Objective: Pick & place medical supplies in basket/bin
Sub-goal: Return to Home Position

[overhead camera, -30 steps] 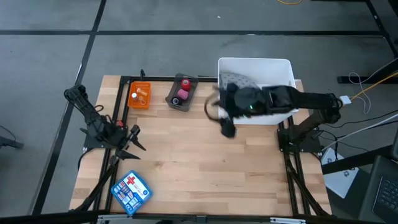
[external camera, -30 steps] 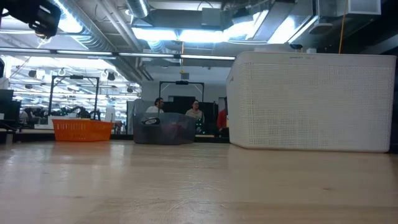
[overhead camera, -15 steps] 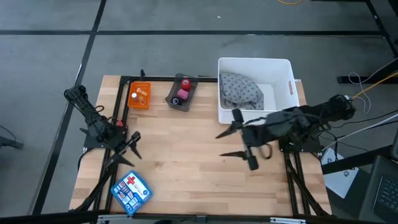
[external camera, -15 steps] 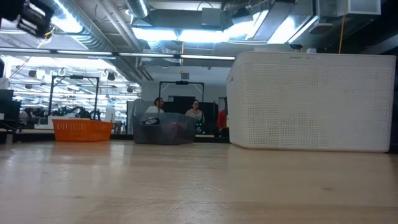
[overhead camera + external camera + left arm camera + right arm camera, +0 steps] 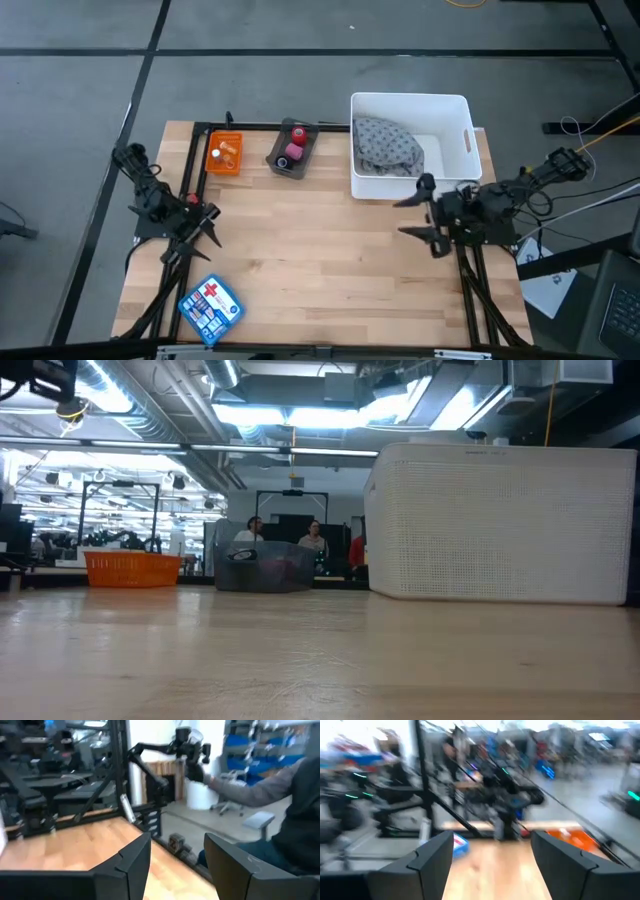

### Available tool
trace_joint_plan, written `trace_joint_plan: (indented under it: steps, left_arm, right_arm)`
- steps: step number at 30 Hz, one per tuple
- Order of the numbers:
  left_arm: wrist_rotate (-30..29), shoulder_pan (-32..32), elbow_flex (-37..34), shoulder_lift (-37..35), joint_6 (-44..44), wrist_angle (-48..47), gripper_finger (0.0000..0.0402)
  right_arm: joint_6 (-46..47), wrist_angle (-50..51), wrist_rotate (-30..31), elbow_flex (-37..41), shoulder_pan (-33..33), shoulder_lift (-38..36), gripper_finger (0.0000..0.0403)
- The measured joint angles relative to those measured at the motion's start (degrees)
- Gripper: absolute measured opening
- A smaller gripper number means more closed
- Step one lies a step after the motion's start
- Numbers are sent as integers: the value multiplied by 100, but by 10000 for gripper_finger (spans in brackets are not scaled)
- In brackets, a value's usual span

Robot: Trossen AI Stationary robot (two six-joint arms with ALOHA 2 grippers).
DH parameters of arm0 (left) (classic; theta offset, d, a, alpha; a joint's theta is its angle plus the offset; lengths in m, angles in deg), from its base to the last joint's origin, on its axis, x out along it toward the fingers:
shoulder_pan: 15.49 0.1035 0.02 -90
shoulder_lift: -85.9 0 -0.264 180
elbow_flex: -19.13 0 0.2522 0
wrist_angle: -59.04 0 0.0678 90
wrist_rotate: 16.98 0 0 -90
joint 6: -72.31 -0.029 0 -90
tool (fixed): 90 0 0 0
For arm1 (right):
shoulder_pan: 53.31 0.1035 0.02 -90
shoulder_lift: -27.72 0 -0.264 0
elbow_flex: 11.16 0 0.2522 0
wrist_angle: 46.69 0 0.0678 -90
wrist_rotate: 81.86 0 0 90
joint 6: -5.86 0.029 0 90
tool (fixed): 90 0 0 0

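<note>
A grey patterned cloth [image 5: 386,145] lies inside the white bin [image 5: 458,128] at the table's far right. A pink roll [image 5: 292,152] and a red roll [image 5: 298,133] sit in a dark tray [image 5: 279,159]. Tan vials [image 5: 221,153] rest in an orange basket [image 5: 237,166]. My right gripper [image 5: 418,211] is open above the table's right side, just near of the bin, holding nothing. My left gripper [image 5: 207,225] is open at the table's left edge. No black block shows.
A blue first-aid box [image 5: 211,307] lies at the table's near left corner. Black frame rails [image 5: 190,180] run along the table's left and right edges. In the low view the bin [image 5: 500,525] stands at the right, with people seated in the room behind.
My right gripper came back from over the bin, swung toward the near edge, then withdrew to the table's right edge; it is open now. The grey cloth, which that arm covered a second ago, shows in the bin. My left gripper shifted slightly toward the left edge.
</note>
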State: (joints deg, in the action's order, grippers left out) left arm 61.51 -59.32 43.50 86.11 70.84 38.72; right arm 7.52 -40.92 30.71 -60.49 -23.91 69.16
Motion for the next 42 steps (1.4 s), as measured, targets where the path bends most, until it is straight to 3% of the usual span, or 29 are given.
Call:
trace_joint_plan:
  steps: [2,4,8,15,22,33,42]
  left_arm:
    - [-92,96,-15,-9,-136,29,182]
    - [185,258,-15,-17,-181,64,182]
    - [558,736,-100,-9,11,30,182]
    - [1704,1853,-825,-13,278,667,182]
    - [2270,2868,-970,46,242,960,182]
    - [1618,3807,-985,48,126,831,182]
    - [1160,3964,-996,104,-37,733,182]
  right_arm:
    - [-84,-61,-512,307,30,-339,265]
    - [10,15,-752,487,27,-527,265]
    - [-24,213,-307,837,18,-818,265]
    - [-364,111,-247,1480,28,-1877,265]
    - [-470,84,63,2168,29,-2650,265]
    - [-489,285,837,3437,28,-4140,265]
    - [-406,454,732,3444,32,-4091,265]
